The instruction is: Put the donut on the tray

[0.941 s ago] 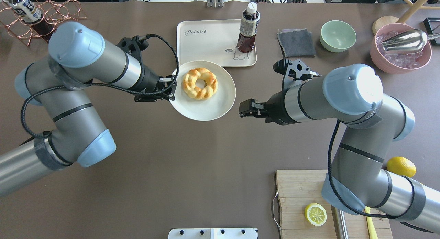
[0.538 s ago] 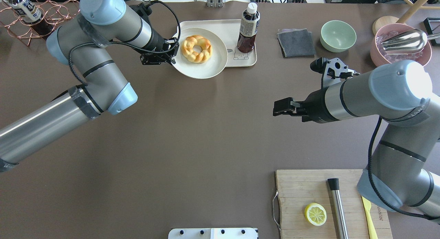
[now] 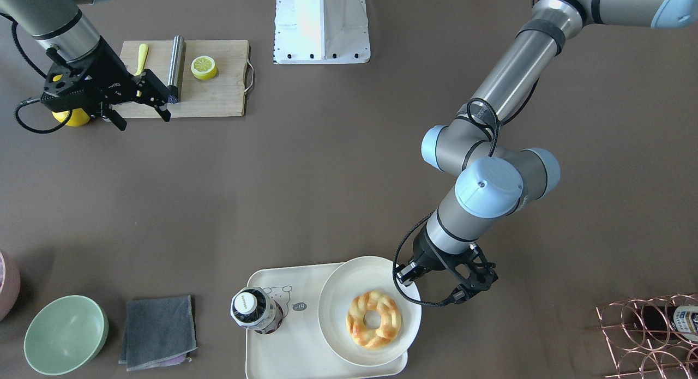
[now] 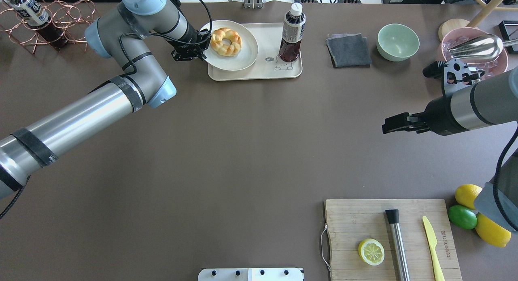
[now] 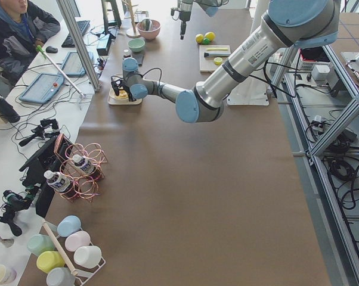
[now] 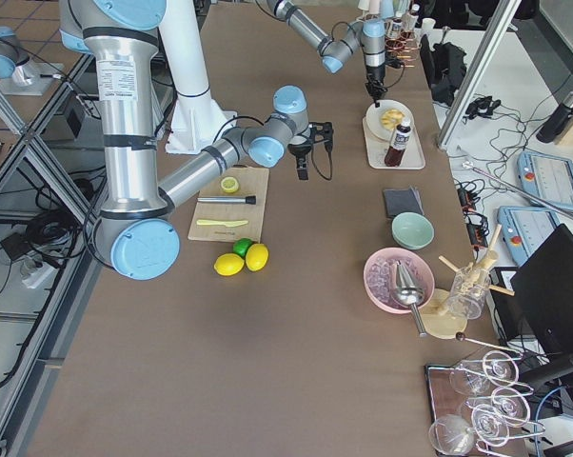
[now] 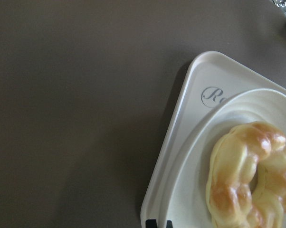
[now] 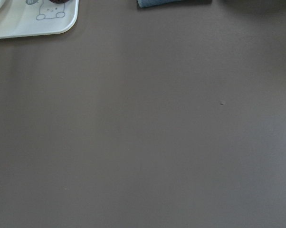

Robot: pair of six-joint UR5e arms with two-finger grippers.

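Cutting board (image 4: 356,220) with lemon half (image 4: 371,251) sat nearest the robot, not involved. Mid-counter (image 4: 243,151), right end effector (image 3: 143,121) hovered with fingers spread, holding nothing, probably still moving out of the way. Farthest out, left end effector (image 4: 202,49) was pinched on the rim of the plate (image 4: 243,58), likely so the donut (image 4: 226,41) rode on its dish unsqueezed. Plate was over the tray (image 4: 259,72), overhanging the corner away from the bottle (image 4: 291,34); couldn't tell whether it rested down.
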